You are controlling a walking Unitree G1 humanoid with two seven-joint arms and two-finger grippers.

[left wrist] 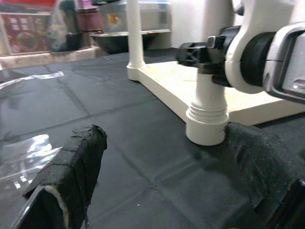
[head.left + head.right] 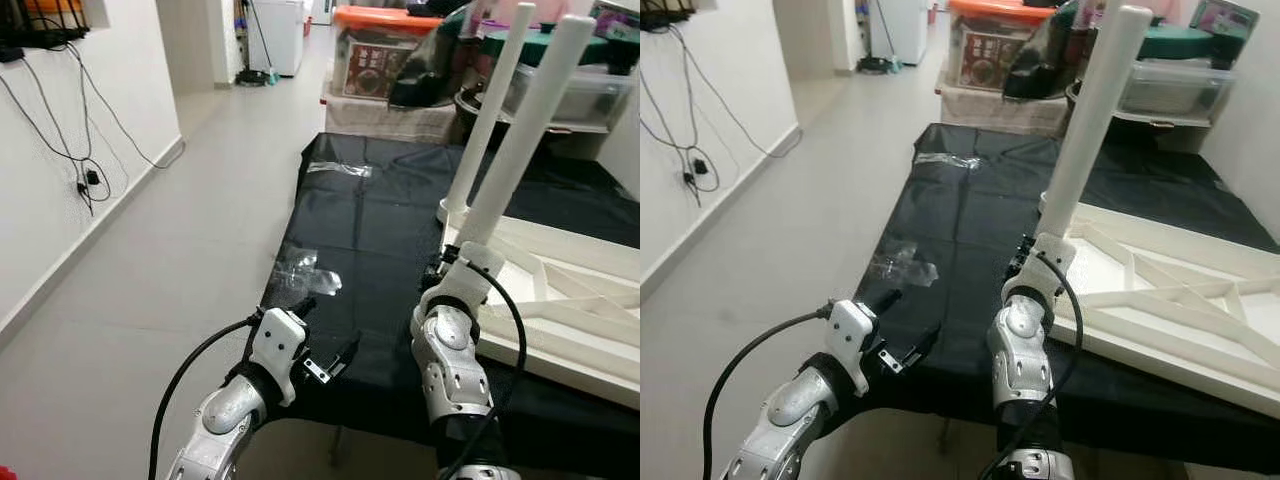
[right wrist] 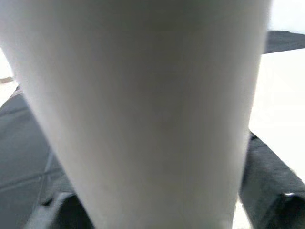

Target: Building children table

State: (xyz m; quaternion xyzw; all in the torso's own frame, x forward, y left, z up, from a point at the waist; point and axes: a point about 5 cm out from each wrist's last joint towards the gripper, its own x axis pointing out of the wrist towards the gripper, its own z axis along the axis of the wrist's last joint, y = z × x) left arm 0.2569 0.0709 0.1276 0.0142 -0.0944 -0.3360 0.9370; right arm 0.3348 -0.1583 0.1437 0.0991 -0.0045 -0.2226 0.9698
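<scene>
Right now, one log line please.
right gripper: shut on table leg | left gripper: open, idle | tabletop: upside down

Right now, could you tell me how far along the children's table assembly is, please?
Done: one white cylindrical table leg stands upright at the far corner of the upside-down white tabletop. In hand: the right tool grips a second white leg, its threaded foot resting in the socket at the tabletop's near corner. The left tool is open, holding nothing. Left: seating this leg; any others I cannot see.
</scene>
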